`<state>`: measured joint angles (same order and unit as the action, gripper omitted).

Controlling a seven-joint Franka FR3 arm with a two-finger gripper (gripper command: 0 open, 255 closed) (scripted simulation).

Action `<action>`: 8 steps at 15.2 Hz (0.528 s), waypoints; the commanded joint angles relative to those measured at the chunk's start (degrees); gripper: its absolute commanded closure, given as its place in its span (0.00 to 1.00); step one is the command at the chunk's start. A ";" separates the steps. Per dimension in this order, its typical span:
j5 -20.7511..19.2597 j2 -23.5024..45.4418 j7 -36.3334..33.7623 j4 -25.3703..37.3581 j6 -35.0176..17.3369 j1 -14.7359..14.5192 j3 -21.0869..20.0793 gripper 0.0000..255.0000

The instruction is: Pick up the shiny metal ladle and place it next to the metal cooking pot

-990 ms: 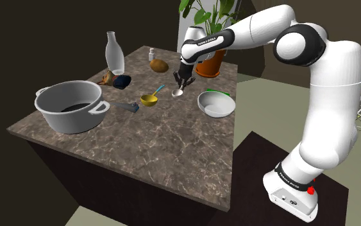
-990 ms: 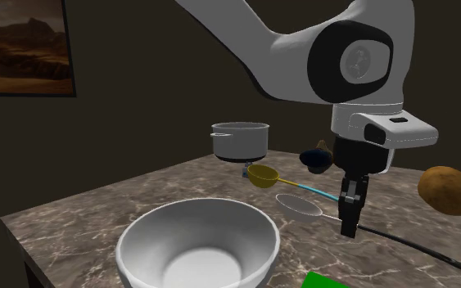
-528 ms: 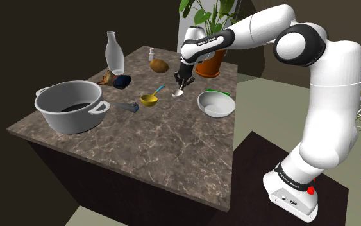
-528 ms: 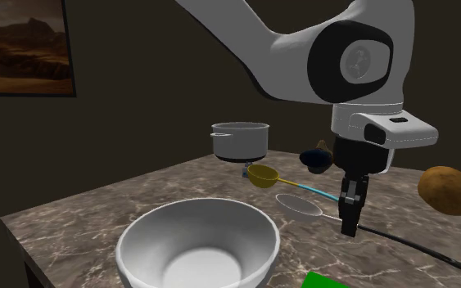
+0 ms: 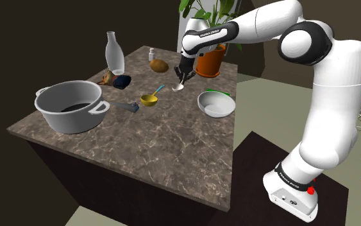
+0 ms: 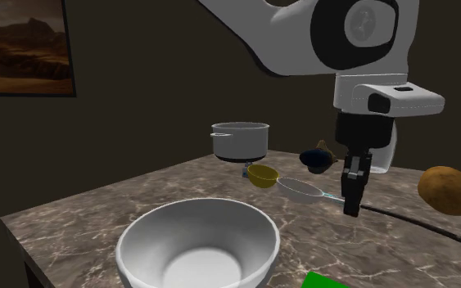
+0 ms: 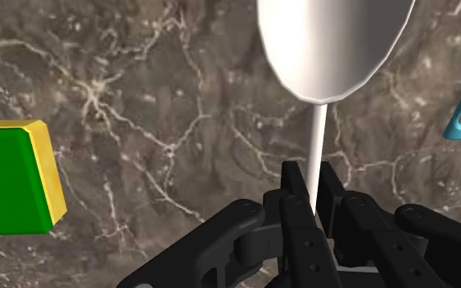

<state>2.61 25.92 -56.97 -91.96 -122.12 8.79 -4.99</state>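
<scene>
Colours and veining
The brown tabletop (image 5: 172,147) is showing pale marble veins; the ladle (image 7: 331,41) is gleaming white, the tool (image 7: 312,186) is looking black, the block (image 7: 7,176) green, edged yellow.

Arm (image 5: 262,22) outstretched, black fingers (image 7: 296,196) downward, tight on the ladle (image 7: 331,41).

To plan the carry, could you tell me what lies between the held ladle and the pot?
In the shoulder view, a yellow scoop with a blue handle and a dark grey utensil lie between the ladle and the pot.
</scene>
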 commanded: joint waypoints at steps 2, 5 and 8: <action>0.00 -0.72 -0.15 1.14 1.88 -0.02 -0.03 1.00; 0.00 -1.41 -0.26 2.44 3.87 -0.01 -0.04 1.00; -0.01 -2.01 -0.37 3.89 5.91 0.00 -0.06 1.00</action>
<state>2.61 24.03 -57.30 -88.67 -116.94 8.78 -5.05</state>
